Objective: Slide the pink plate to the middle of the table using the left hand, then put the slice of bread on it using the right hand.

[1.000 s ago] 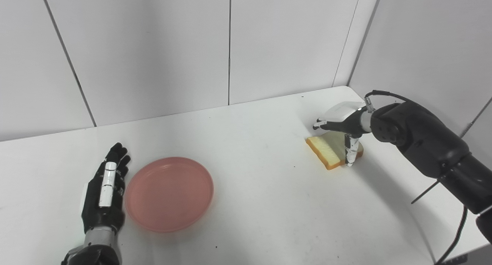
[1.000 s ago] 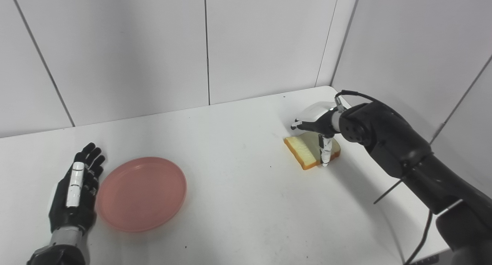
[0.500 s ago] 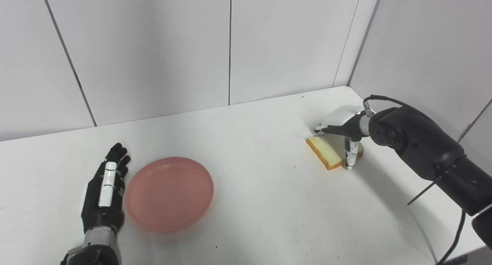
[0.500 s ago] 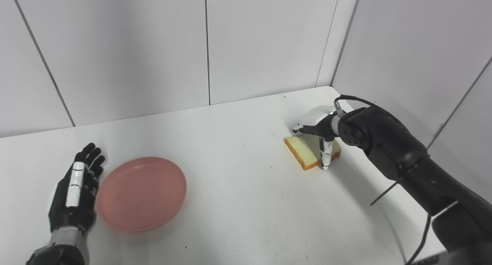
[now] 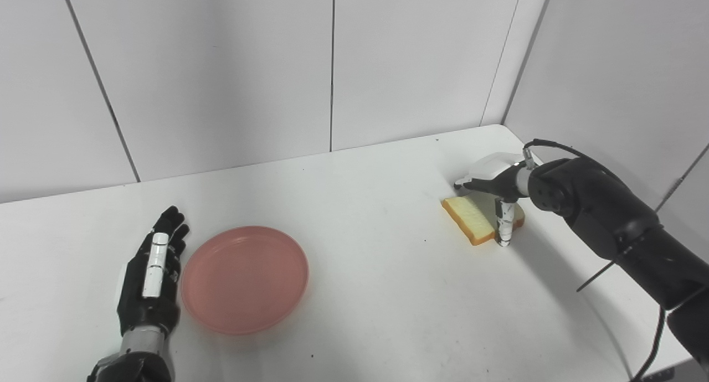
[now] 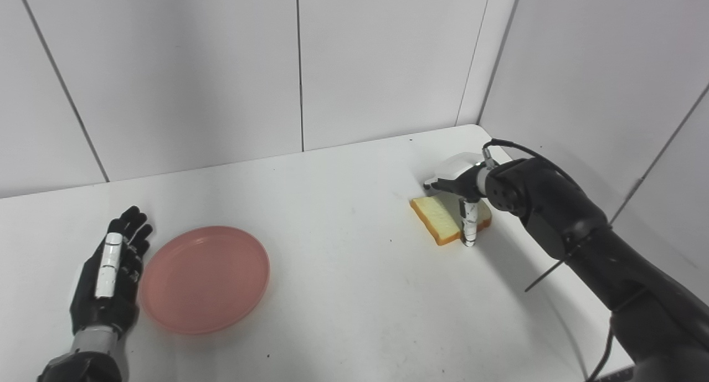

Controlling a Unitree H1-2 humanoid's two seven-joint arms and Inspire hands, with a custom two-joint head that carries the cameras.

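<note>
The left robot hand (image 5: 149, 277), black with a white strip along one finger, lay flat on the white worktop (image 5: 376, 293), fingers spread and holding nothing, just beside the left rim of the round pink plastic plate (image 5: 244, 279), which sat left of centre. Well to the right, the slice of bread with a tan crust (image 5: 476, 222) lay near the far corner. The right robot hand (image 5: 496, 191) arched over it, thumb planted at the near edge; whether it gripped the slice was unclear. Plain grey wall panels (image 5: 221, 72) stood behind.
</note>
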